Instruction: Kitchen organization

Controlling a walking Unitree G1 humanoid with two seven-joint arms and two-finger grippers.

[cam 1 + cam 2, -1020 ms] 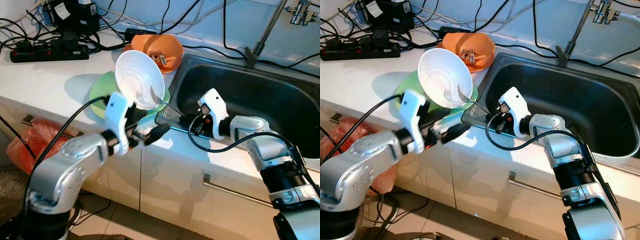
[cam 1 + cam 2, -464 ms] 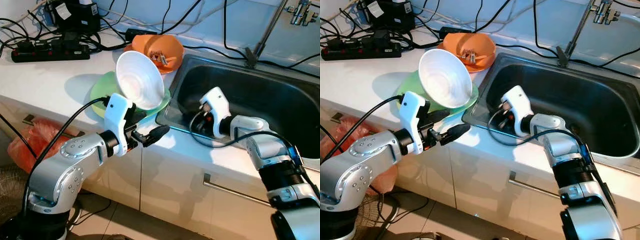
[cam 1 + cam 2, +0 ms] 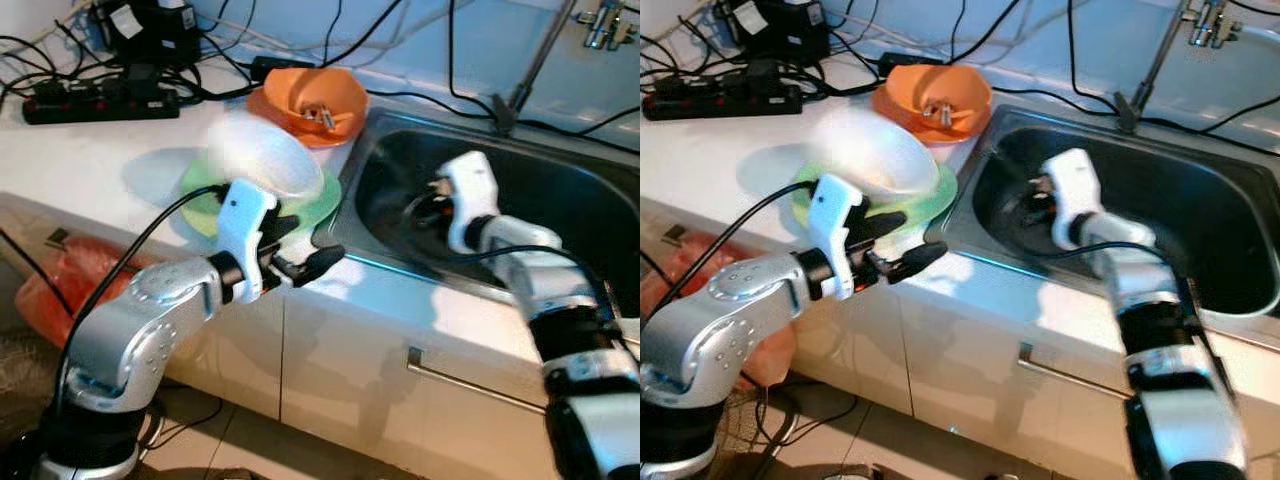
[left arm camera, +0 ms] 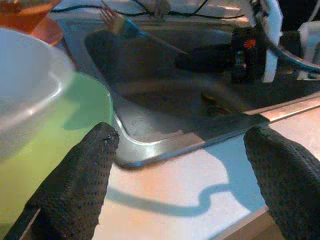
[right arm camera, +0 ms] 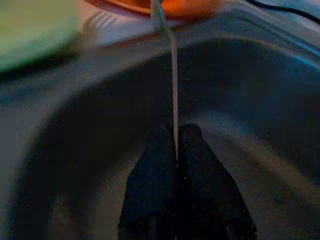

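Observation:
A white bowl (image 3: 262, 155), blurred, lies on a green plate (image 3: 203, 190) on the white counter beside the sink (image 3: 570, 215). My left gripper (image 3: 303, 248) is open just in front of the plate at the counter's edge; its fingers (image 4: 75, 185) are wide apart with nothing between them. My right gripper (image 5: 175, 150) is shut on a thin metal fork (image 5: 173, 75) and hangs over the sink basin. The fork's tines (image 4: 117, 21) point toward the orange bowl (image 3: 315, 95), which holds several utensils.
A black power strip (image 3: 100, 100) and tangled cables lie at the counter's back left. The faucet (image 3: 525, 70) rises behind the sink. Below are white cabinet doors with a bar handle (image 3: 470, 385) and a red bag (image 3: 60, 275) on the floor.
The white bowl has tipped from standing on its edge down onto the green plate. My right gripper drew the fork out of the bowl and moved right, over the sink.

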